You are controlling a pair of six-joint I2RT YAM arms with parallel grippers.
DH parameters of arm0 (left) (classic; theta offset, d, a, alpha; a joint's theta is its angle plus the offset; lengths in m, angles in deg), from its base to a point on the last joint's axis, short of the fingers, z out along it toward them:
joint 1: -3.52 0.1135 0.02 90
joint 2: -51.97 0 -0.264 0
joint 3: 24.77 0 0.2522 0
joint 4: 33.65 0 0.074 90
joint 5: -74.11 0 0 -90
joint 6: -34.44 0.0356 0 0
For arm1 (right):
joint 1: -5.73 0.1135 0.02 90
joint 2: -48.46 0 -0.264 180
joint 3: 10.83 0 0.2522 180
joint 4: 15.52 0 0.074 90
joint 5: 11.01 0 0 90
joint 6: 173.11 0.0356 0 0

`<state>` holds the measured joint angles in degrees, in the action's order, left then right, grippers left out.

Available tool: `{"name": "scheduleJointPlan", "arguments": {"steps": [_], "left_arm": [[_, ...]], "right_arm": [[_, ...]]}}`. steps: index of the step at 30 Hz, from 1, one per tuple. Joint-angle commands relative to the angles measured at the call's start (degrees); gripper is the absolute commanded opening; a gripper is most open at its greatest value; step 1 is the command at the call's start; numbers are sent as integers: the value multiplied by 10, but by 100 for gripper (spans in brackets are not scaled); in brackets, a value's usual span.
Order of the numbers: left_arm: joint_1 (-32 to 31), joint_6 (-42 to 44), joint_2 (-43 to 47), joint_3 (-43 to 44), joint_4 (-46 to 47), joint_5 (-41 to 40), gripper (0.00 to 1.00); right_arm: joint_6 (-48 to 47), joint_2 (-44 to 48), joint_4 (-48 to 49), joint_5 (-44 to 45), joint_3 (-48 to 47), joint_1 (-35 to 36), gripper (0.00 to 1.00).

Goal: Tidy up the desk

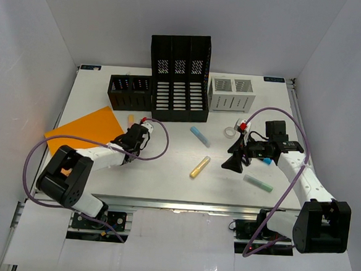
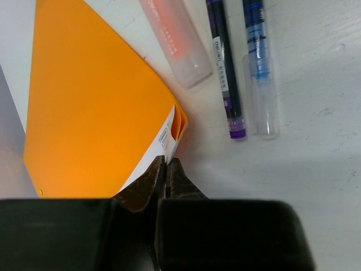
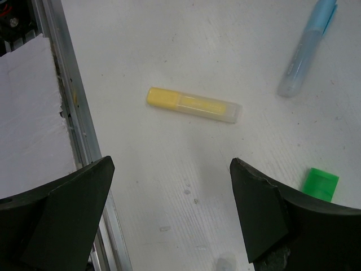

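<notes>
Four highlighters lie loose: orange highlighter point(image 2: 175, 39) ahead of the left claw point(image 2: 166, 169), yellow highlighter point(image 3: 193, 105) beneath the right claw point(image 3: 169, 189), which stands wide open, and blue highlighter point(image 3: 304, 51) and green highlighter point(image 1: 258, 183) beside it. Two pens, purple pen point(image 2: 225, 73) and blue pen point(image 2: 258, 62), lie ahead of the left claw. Three organizers stand beyond both claws: black file rack point(image 1: 179, 79), black mesh box point(image 1: 130, 93) and white mesh box point(image 1: 232, 94); I can't make out their contents. The left claw pinches the corner of the orange folder point(image 2: 96, 107). The white desk point(image 1: 165, 184), flat and walled in white, lies under both claws.

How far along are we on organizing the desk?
No item visibly filed yet. In hand: left gripper, jaws shut on the orange folder corner; right gripper open, empty. Left: yellow highlighter, blue highlighter, green highlighter, tape roll loose on the desk.
</notes>
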<state>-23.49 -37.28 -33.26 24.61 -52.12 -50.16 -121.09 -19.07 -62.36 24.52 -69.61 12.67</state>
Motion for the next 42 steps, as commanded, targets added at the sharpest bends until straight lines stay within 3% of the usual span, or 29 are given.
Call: {"name": "scheduleJointPlan", "arguments": {"steps": [1, 9, 16, 20, 21, 22, 26, 30, 34, 38, 41, 42], "left_arm": [[5, -40, 49, 24, -44, -33, 2], [5, -110, 95, 86, -140, 50, 0], [5, -134, 137, 156, -205, 110, 0], [5, -148, 169, 182, -232, 143, 0], [5, -155, 176, 187, -237, 156, 0], [5, -163, 182, 191, -241, 168, 0], [4, -196, 199, 196, -245, 214, 0], [3, -226, 203, 205, -246, 248, 0], [3, -250, 209, 216, -246, 264, 0], [3, -263, 220, 218, -244, 283, 0], [3, -267, 237, 213, -246, 299, 0], [3, -268, 241, 210, -246, 302, 0]], "right_arm": [[-9, 8, -8, -23, -23, 1, 90], [-43, 7, -19, -27, -19, 15, 90], [-174, 38, 32, 78, -13, 158, 90], [-261, 28, 92, 49, -18, 189, 90], [-246, 10, 137, 41, -25, 197, 90], [-212, -5, 177, 35, -31, 204, 90], [76, -69, 394, 54, -45, 242, 90], [326, -135, 551, 157, -49, 292, 91], [492, -209, 570, 260, -103, 329, 91], [610, -271, 527, 301, -207, 324, 91], [671, -310, 514, 260, -264, 313, 92], [650, -325, 523, 236, -274, 311, 92]]}}
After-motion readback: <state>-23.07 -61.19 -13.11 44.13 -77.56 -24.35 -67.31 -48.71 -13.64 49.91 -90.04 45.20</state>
